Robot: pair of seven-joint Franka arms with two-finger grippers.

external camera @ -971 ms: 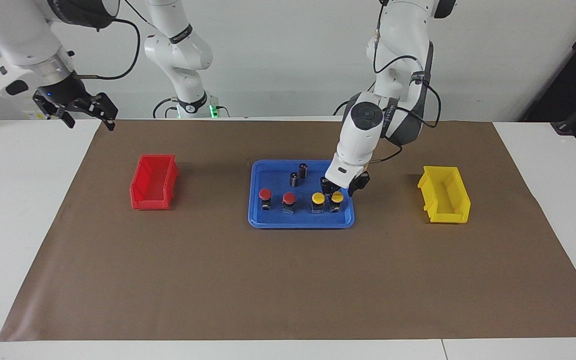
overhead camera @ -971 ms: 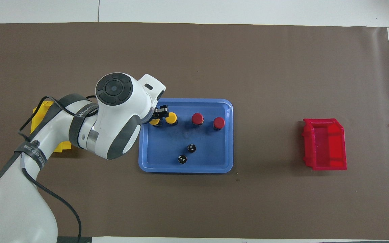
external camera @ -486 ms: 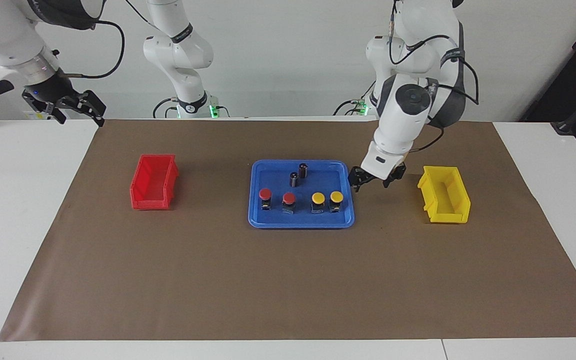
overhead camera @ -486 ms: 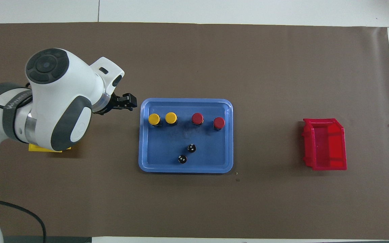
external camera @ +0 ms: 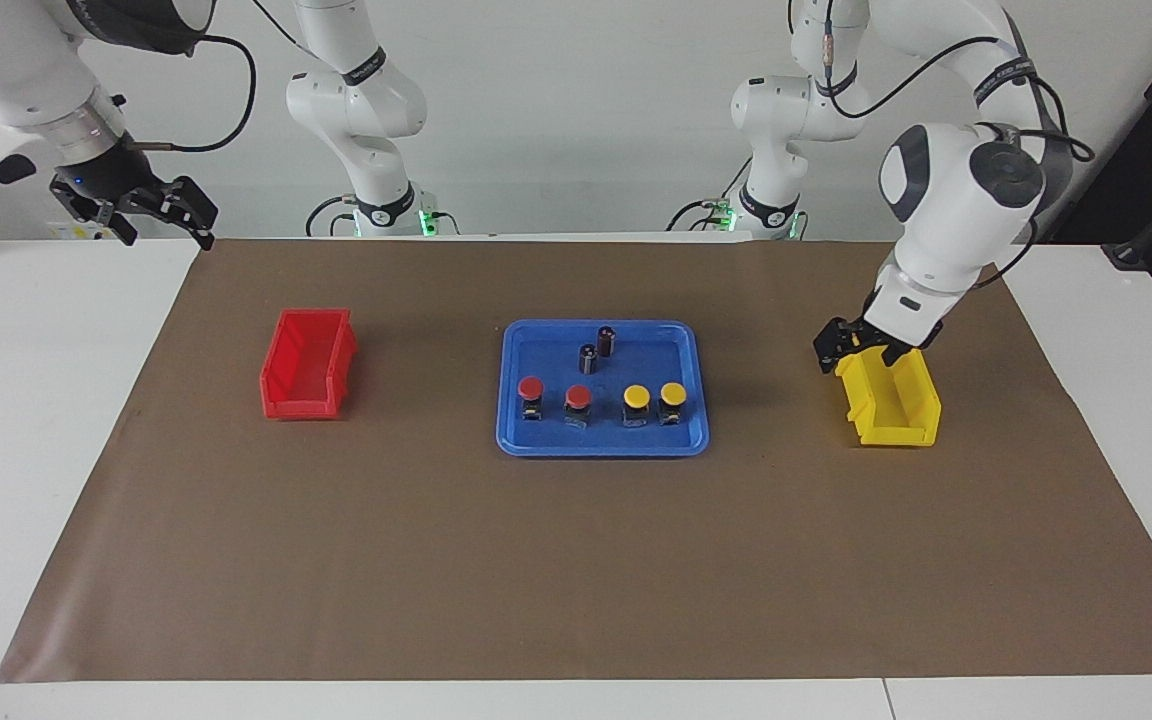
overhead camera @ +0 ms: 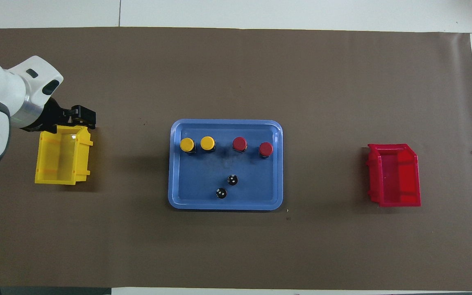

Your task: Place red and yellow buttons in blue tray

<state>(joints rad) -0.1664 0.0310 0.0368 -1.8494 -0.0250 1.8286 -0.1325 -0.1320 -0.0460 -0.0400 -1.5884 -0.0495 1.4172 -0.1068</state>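
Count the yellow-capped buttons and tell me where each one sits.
2. Both stand in the blue tray, side by side in the row farther from the robots: one yellow button at the left arm's end, the other beside the red ones. None seems hidden.

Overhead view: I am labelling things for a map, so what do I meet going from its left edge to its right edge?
Yellow bin → blue tray, holding two yellow buttons, then two red buttons → red bin.

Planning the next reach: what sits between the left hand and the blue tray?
Nothing. The left hand hangs over the yellow bin; only bare brown mat runs from there to the blue tray, clearest in the facing view.
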